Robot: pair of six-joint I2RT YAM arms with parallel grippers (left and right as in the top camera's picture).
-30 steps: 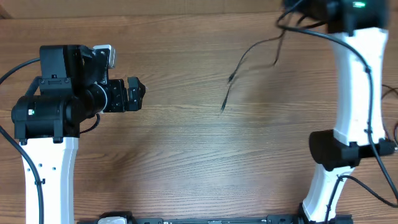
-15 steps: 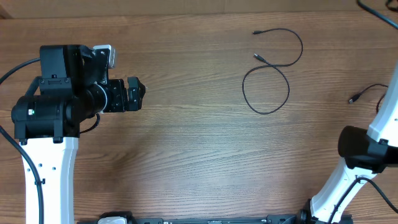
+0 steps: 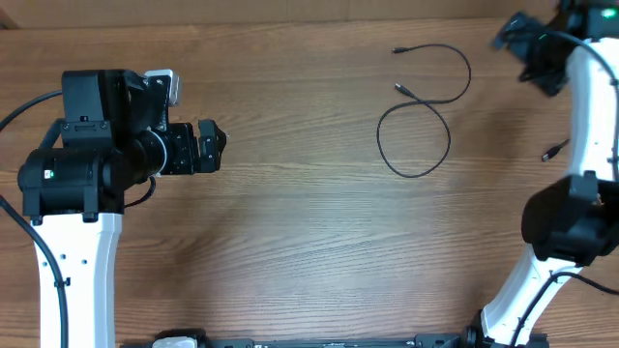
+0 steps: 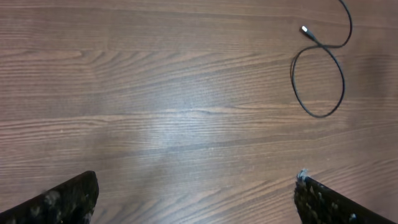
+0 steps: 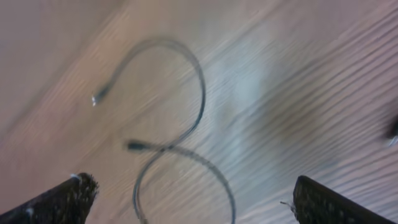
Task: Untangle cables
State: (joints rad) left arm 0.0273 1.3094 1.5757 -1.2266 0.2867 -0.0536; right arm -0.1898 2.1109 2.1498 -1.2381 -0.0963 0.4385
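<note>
One thin black cable (image 3: 448, 145) lies loose on the wooden table, right of centre, in an S-shape with a round loop; its two plug ends (image 3: 398, 49) sit near the far edge. The same cable (image 4: 341, 90) shows in the left wrist view at the upper right. It appears blurred (image 5: 201, 99) below the right wrist camera. Another cable's plug (image 3: 553, 152) pokes out beside the right arm, its cord hidden behind the arm. My right gripper (image 3: 513, 37) hovers open and empty at the far right. My left gripper (image 3: 217, 145) stays open and empty far to the left.
The table's far edge (image 3: 290, 21) runs along the top of the overhead view. The left arm's base (image 3: 73, 242) stands at the near left and the right arm's white column (image 3: 571, 193) at the near right. Thicker arm wires hang at both sides.
The right gripper held cables up a second ago. It has opened, one cable now lies on the table in a loop, and the arm has swung about on the right. The left arm stayed still.
</note>
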